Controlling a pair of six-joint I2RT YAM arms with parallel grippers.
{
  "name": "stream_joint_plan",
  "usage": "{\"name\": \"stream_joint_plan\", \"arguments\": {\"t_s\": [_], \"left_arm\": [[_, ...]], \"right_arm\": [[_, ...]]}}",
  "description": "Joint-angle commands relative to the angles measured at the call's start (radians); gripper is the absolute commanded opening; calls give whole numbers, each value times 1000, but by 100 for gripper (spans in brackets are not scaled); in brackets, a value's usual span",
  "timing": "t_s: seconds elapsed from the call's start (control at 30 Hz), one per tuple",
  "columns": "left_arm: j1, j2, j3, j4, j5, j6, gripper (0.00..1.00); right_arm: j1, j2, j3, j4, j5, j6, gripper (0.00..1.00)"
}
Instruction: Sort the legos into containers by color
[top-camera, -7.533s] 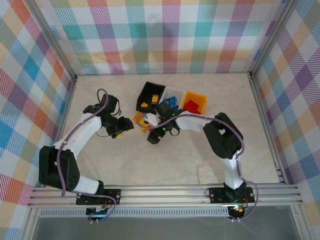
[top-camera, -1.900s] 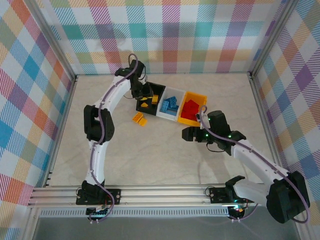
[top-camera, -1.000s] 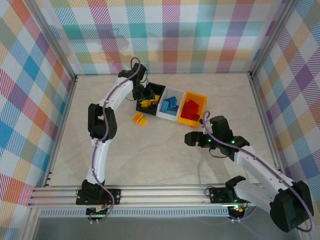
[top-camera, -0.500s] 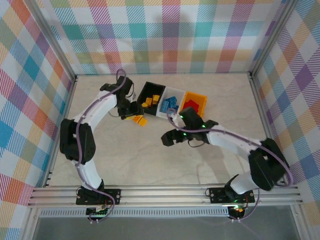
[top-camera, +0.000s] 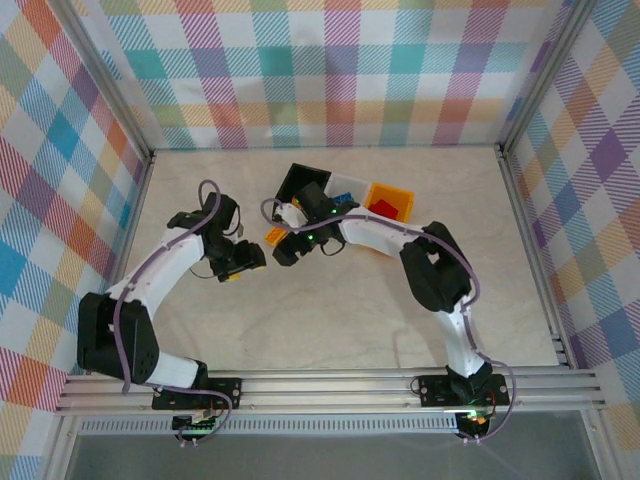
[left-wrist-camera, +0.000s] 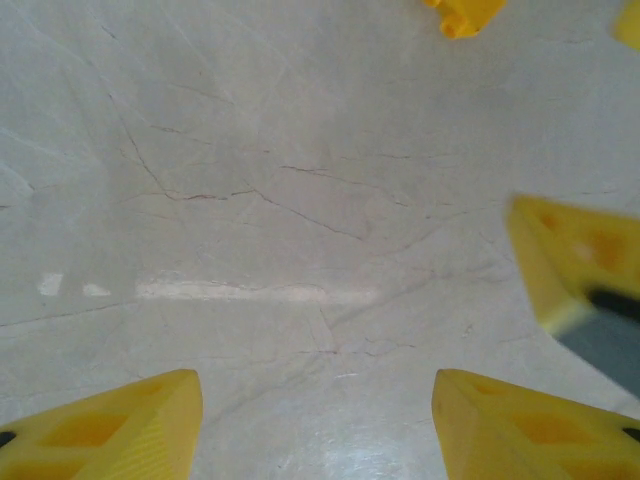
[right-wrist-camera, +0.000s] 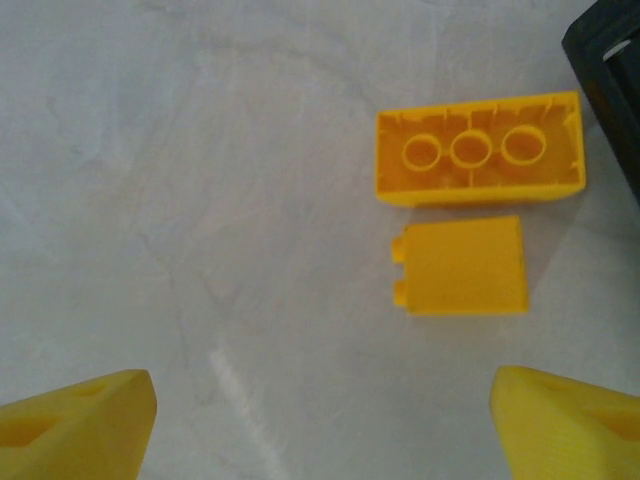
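Observation:
Two loose yellow legos (right-wrist-camera: 478, 160) (right-wrist-camera: 462, 266) lie side by side on the table, the larger one upside down, next to the black container (right-wrist-camera: 610, 50). From above they show as a yellow patch (top-camera: 273, 236). My right gripper (right-wrist-camera: 320, 425) (top-camera: 285, 252) hovers open just in front of them, empty. My left gripper (left-wrist-camera: 315, 430) (top-camera: 246, 262) is open over bare table a little to the left; a yellow lego (left-wrist-camera: 462, 15) lies ahead of it. The black container (top-camera: 296, 180), white container (top-camera: 346, 182) and yellow-orange container (top-camera: 392, 190) stand in a row, partly hidden by the right arm.
The right gripper's yellow fingertip (left-wrist-camera: 570, 265) reaches into the left wrist view from the right, close to my left gripper. Red legos (top-camera: 384, 207) lie in the yellow-orange container. Checked walls close the table at the left, back and right.
The left arm has come back from over the black container to the table on the left, its jaws now open. The right arm has swung left to the loose yellow legos.

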Motion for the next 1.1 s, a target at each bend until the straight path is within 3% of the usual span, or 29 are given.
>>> {"name": "stream_joint_plan", "arguments": {"t_s": [0.0,0.17,0.3,0.57,0.77,1.07], "left_arm": [[13,-49,-23,-55,-16,13,64],[18,-72,-34,-78,-15,22,64],[20,-81,-39,-88,-10,28,64],[24,-98,-45,-107,-12,44,64],[27,-96,-48,-107,-5,46,64],[29,-87,-59,-95,1,38,65]], "right_arm": [[6,56,87,-90,39,-59,88],[6,120,152,-127,101,-75,90],[14,156,184,-135,147,-91,99],[34,233,256,-169,187,-111,99],[67,285,309,-230,255,-175,90],[82,294,297,-239,317,-214,65]]}}
